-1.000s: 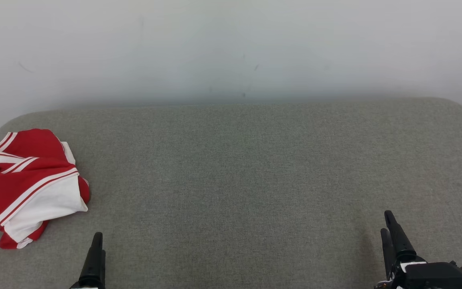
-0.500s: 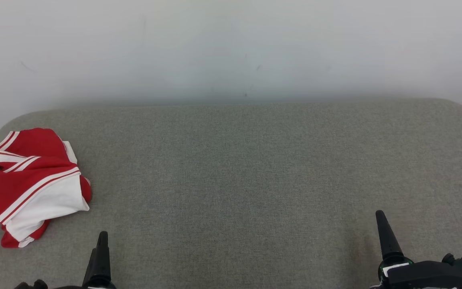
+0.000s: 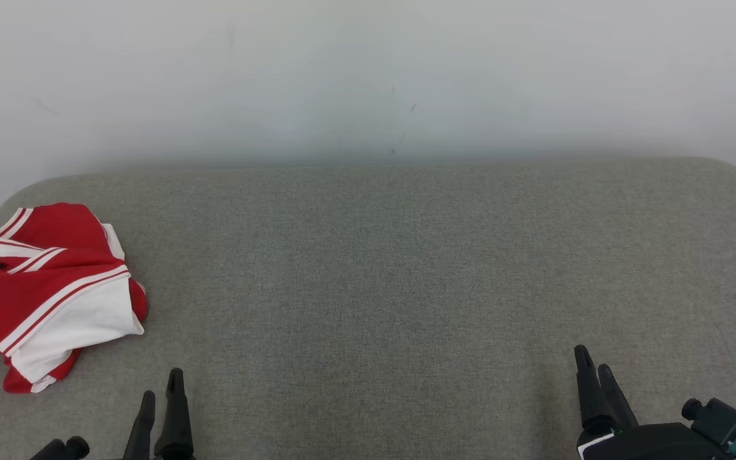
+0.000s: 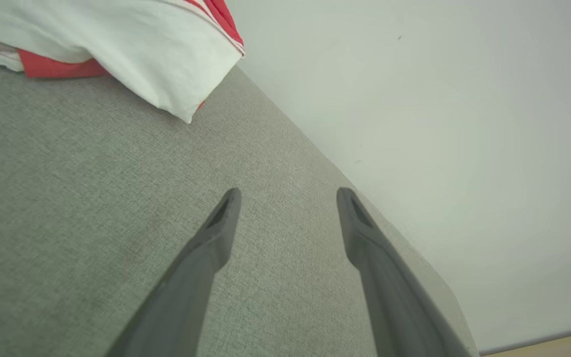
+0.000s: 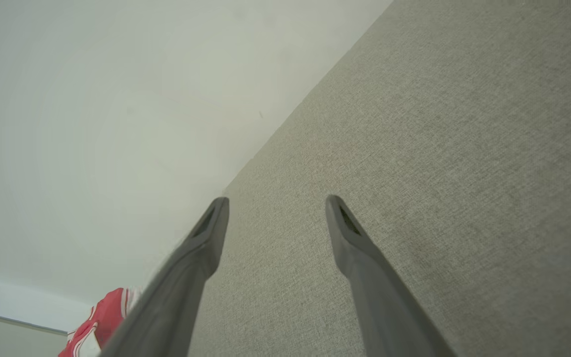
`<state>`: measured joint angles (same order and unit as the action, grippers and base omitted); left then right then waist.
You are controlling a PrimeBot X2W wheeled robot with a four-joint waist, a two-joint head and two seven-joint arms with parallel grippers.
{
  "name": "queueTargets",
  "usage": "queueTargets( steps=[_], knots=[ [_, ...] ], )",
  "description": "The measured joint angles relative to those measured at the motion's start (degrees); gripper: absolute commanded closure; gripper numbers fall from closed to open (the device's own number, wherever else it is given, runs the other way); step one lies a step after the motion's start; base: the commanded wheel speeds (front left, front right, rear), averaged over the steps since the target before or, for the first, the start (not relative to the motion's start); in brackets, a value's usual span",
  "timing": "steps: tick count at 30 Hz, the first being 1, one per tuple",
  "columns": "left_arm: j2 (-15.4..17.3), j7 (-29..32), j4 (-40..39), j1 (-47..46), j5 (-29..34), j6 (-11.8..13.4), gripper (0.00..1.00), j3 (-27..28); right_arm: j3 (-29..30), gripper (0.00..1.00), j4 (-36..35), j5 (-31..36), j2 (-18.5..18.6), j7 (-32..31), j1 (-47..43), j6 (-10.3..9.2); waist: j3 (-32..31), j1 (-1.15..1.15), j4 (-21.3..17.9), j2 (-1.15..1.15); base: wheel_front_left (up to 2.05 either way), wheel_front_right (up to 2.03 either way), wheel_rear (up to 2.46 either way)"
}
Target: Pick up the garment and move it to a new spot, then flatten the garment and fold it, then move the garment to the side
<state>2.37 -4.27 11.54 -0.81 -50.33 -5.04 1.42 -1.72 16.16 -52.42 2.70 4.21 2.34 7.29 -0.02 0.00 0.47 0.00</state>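
**Plain indoor room, home or lab unclear**

I see a grey upholstered surface (image 3: 406, 287) with rounded corners set against a plain, lightly scuffed white wall (image 3: 368, 76). A pale baseboard (image 5: 8, 297) and tan floor (image 4: 563, 347) say ordinary room. The red-and-white garment (image 3: 55, 294) adds a domestic touch.

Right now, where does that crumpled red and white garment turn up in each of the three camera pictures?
Head view: the red and white garment lies at the far left, on the grey fabric surface.
Left wrist view: garment in the top left corner.
Right wrist view: a small piece of it at the bottom left.
Shared landmark: the line where the grey surface meets the white wall.
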Motion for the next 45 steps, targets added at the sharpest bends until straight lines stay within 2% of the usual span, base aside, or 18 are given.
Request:
queueTargets(
  steps=[16,45],
  knots=[
    [0.2,-2.8,-0.9,1.1,15.5,1.6,0.0,-1.2,-1.0,0.0,1.5,13.7,0.0,2.6,-0.1,0.01,0.1,0.0,0.2,0.0,0.0,0.0,0.0],
    [0.9,-7.1,-0.9,4.1,33.3,2.0,0.0,-2.3,-3.6,0.0,3.0,32.0,0.1,5.8,-2.1,0.09,-1.1,0.0,0.2,0.0,0.0,0.0,0.0]
  ],
)
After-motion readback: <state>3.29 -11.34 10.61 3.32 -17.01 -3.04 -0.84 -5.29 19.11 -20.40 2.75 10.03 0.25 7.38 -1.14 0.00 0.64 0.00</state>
